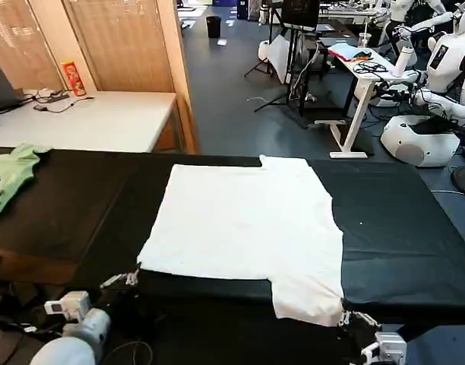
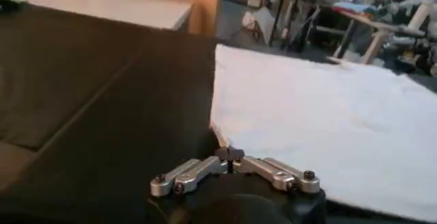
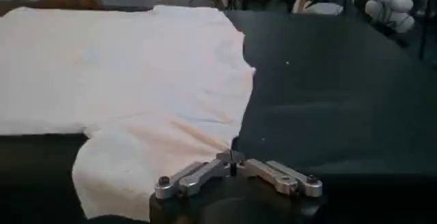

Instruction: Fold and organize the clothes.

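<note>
Nearest to you in the head view are the two grippers at the near edge of the desk (image 1: 415, 228): the left gripper (image 1: 124, 280) sits at the near left corner of the T-shirt (image 1: 248, 228), and the right gripper (image 1: 352, 319) sits at the outer corner of the sleeve that hangs over the desk's near edge. In the left wrist view you can see the left gripper (image 2: 230, 156) with its jaws drawn together on the pointed corner of the white cloth (image 2: 328, 130); in the right wrist view the right gripper (image 3: 233, 157) has its jaws brought together just at the edge of the sleeve (image 3: 143, 164), though you cannot tell for certain that cloth lies between them. The T-shirt is plain white, short-sleeved, and lies spread flat across the middle of the black-covered desk, its surface smooth with only faint creases, no print showing on the upward face. One sleeve reaches toward the far edge of the desk, the other droops over the near edge toward you, and the body stretches out to your left, ending in a slanted hem. A light green garment (image 1: 12, 173) lies crumpled at the far left of the desk, well apart from the T-shirt. Beyond it stands a pale table (image 1: 88, 122) carrying a red can (image 1: 73, 77)
</note>
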{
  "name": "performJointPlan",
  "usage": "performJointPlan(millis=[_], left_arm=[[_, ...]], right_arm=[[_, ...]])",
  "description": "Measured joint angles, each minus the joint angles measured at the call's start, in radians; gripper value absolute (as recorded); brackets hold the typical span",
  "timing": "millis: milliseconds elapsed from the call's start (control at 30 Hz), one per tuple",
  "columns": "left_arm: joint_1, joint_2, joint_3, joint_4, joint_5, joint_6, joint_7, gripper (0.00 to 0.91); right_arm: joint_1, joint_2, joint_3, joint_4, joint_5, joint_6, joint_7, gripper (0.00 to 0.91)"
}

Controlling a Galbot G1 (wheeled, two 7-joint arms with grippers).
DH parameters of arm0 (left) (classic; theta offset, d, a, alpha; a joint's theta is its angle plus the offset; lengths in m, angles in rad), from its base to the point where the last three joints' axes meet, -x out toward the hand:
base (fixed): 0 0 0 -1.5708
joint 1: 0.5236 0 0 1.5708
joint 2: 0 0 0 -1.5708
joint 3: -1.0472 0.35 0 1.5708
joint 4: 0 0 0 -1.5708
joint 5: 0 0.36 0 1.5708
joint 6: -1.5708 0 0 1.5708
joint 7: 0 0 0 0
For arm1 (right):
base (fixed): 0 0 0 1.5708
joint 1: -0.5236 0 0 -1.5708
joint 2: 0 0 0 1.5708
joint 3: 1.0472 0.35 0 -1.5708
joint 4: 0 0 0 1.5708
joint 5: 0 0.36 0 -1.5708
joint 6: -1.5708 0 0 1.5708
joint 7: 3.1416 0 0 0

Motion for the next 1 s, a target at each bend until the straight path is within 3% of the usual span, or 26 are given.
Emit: performJointPlan(millis=[133, 467, 967, 1000], left_arm=[[-0.074, -0.027, 0.021, 0.038, 0.025, -0.022, 0.000, 0.000], [-0.244, -0.069, 0.050, 0.180, 0.093, -0.053, 0.010, 0.000], [-0.459, -0.044, 0.142, 0.411, 0.145, -0.046, 0.029, 0.000], [-0.467, -0.044, 0.147, 0.419, 0.147, -0.042, 0.031, 0.761]], right_arm=[[0.134, -0.036, -0.016, -0.108, 0.005, 0.037, -0.007, 0.000], [0.419, -0.114, -0.081, -0.330, 0.013, 0.039, -0.013, 0.000], [0.620, -0.136, -0.132, -0.556, 0.014, 0.024, -0.067, 0.000], [0.621, -0.137, -0.131, -0.559, 0.018, 0.017, -0.071, 0.205]])
